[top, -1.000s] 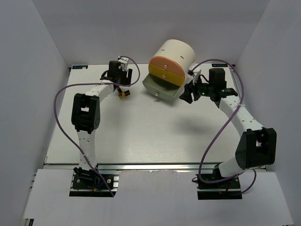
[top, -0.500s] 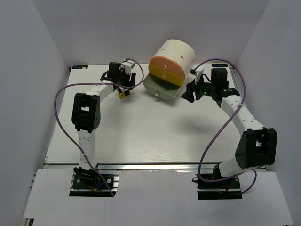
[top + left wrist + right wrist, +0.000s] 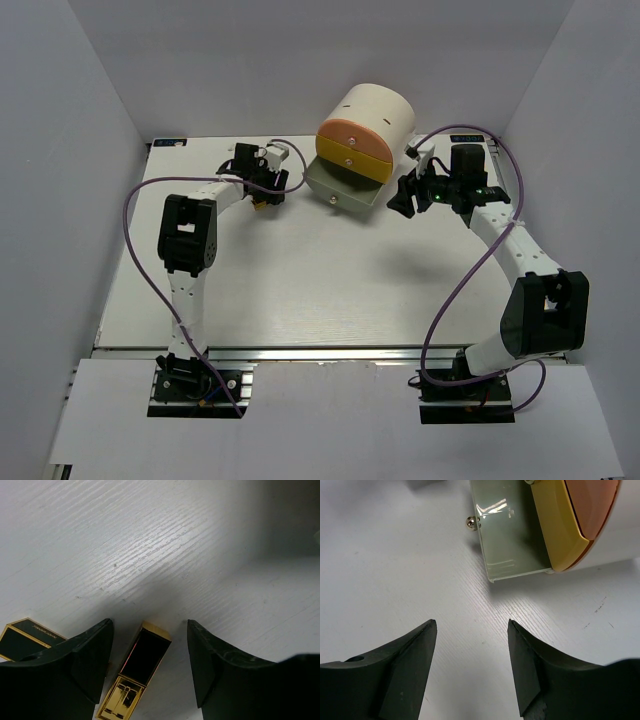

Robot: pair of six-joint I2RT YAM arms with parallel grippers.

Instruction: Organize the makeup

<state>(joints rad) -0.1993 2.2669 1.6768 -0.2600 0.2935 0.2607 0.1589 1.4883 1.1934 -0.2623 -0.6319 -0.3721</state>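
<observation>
Left gripper (image 3: 149, 626): jaws wide, empty, straddling black-and-gold lipstick tube (image 3: 140, 665) lying flat on white table (image 3: 150, 540). Tube between fingers, touching neither, closer to one on wrist view's left. Long axis roughly along fingers, slightly skewed, so closing should pinch narrow width. Second black-and-gold tube (image 3: 22, 639) outside that finger. Right gripper (image 3: 472, 625): wide, empty, at open grey-green drawer (image 3: 507, 540). Left arm nearer.

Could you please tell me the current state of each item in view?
Lipstick tube: lying flat, ungripped.
Second lipstick tube: lying flat, outside the grasp.
Left end effector: open, straddling the first tube.
Right end effector: open, empty.
Grey-green drawer: pulled out.
</observation>
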